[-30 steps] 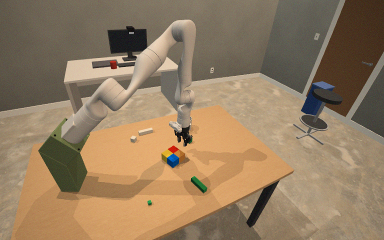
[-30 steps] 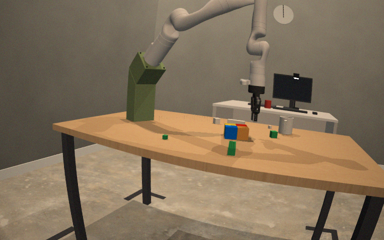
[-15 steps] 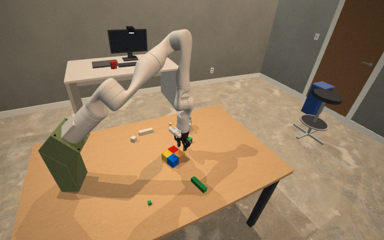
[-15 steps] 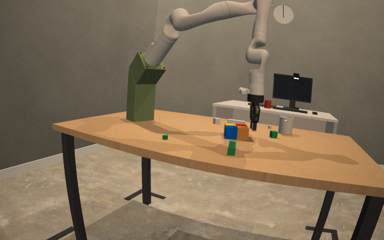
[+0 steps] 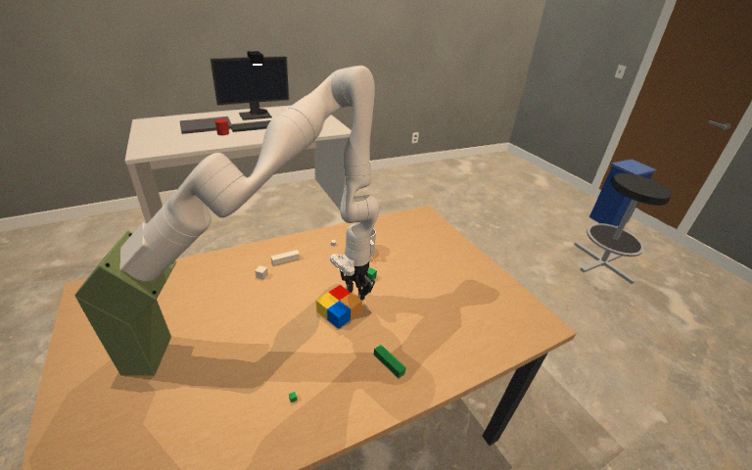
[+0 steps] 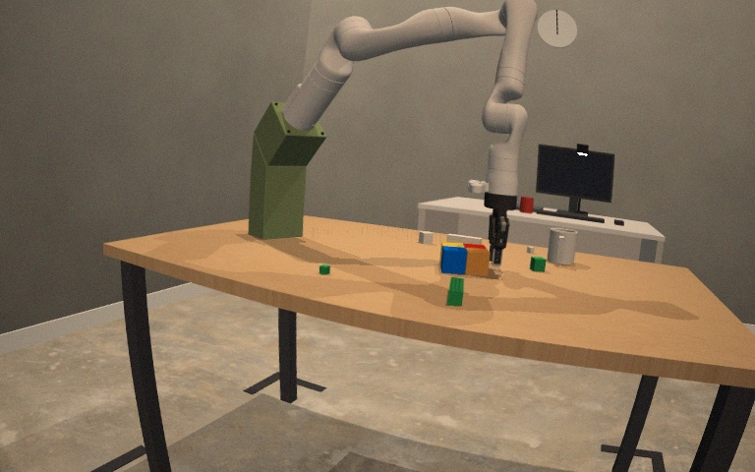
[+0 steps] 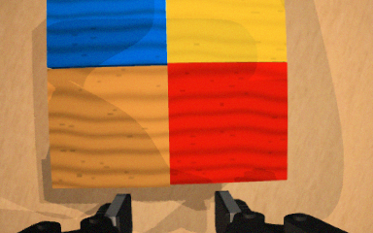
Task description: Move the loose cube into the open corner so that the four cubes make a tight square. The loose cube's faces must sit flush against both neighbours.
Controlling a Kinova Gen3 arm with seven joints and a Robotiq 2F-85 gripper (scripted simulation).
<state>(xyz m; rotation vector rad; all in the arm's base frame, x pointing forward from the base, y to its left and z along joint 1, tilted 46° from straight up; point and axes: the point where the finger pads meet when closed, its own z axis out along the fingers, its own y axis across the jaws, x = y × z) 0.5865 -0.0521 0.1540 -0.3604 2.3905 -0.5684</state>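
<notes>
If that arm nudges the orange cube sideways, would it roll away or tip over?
Probably neither. The orange cube has flat faces and sits squarely on the table, so it should slide. It looks like stiff wood, and the red cube beside it would likely block it.

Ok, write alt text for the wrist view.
Four cubes form a tight square seen from above: blue cube, yellow cube, orange cube and red cube. The half-open, empty pincer sits just below them over the wooden table.
</notes>
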